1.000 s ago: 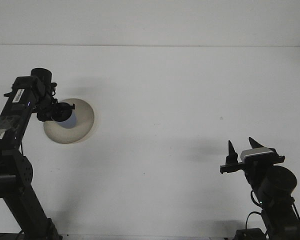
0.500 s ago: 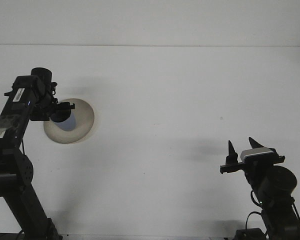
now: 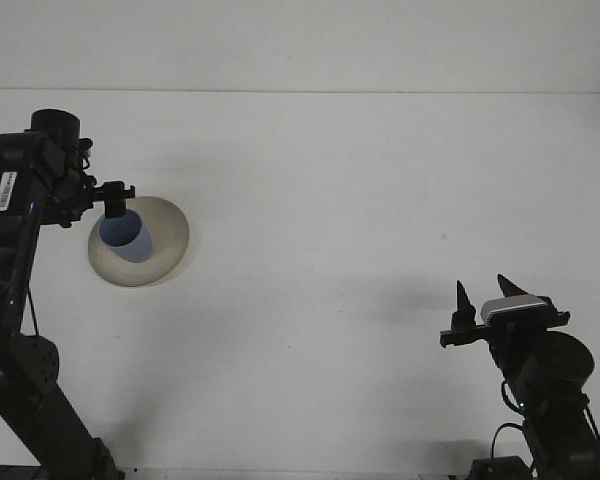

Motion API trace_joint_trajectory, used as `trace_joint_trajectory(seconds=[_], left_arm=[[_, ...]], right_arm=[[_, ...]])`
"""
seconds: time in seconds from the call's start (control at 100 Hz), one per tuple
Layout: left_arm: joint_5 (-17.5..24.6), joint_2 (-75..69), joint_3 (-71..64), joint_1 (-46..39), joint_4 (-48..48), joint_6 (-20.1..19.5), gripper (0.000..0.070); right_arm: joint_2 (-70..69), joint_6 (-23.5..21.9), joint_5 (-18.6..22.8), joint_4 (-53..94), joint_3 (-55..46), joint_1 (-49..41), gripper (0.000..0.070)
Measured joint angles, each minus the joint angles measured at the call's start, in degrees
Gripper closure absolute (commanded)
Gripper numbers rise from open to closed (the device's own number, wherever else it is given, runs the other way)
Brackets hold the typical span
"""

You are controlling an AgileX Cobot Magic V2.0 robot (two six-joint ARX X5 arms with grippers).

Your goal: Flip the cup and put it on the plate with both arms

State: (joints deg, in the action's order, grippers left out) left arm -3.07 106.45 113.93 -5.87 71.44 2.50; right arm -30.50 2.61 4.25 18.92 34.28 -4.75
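A blue cup (image 3: 126, 238) stands on a beige plate (image 3: 165, 240) at the left side of the white bench (image 3: 330, 220). The cup sits upright, its open mouth facing up, toward the left half of the plate, with bare plate showing to its right and below it.

The left arm reaches in from the left edge, and the left claw (image 3: 113, 200) hangs just above the cup's far rim. One dark finger (image 3: 115, 207) points down at the rim; it seems to stand just clear of the cup, though the dark parts overlap the rim and contact is hard to judge from this angle. That claw is wide open, though only one finger shows plainly.

The right arm rests at the lower right, well apart from the plate. The right claw (image 3: 483, 295) points upward with its two black fingertips spread wide and nothing between them, a grey camera block just beneath.
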Motion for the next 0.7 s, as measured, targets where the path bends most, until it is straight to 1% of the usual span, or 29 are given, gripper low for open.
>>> trace_joint_trajectory(seconds=[0.2,0.35,0.48,0.7], left_arm=[[0.0,-7.6,-0.2,0.9,-0.3,0.9,0.0272],[0.0,-13.7,-4.0,3.2,-3.1,1.3,0.0272],[0.0,-21.1,-11.9,5.4,-7.6,1.6,0.0272],[0.0,-35.1,-29.7,8.2,-16.0,2.8,0.0272]], right_arm=[[0.0,0.0,0.0,0.0,0.0,0.0,0.0263],[0.0,0.0,0.0,0.0,0.0,0.0,0.0262],[0.0,0.0,0.0,0.0,0.0,0.0,0.0262],[0.0,0.0,0.0,0.0,0.0,0.0,0.0262]])
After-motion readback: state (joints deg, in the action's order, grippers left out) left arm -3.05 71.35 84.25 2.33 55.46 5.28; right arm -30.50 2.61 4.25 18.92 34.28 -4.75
